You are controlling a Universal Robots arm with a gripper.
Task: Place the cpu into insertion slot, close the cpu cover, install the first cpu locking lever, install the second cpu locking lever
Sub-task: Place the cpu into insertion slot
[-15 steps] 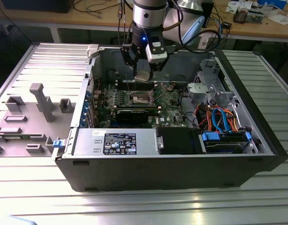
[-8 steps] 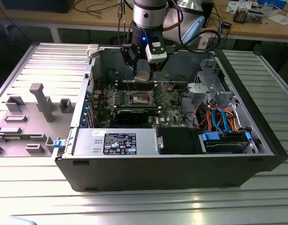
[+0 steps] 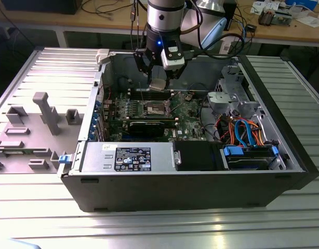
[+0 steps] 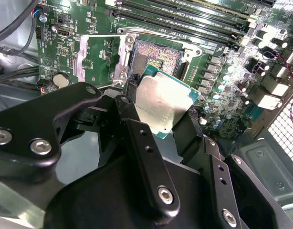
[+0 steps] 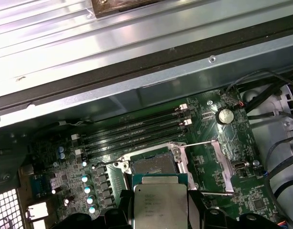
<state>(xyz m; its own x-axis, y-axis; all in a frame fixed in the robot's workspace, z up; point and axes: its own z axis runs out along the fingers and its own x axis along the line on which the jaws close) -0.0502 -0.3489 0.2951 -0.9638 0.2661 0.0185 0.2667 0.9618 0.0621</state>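
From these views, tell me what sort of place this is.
Probably a robotics lab: an open computer case lies on a ribbed metal table, a wooden bench with cables stands behind, and the gripper holds the cpu near the insertion slot.

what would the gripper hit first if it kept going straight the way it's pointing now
Probably the open insertion slot, met first by the cpu that the gripper holds. Depth is unclear, so alignment cannot be judged.
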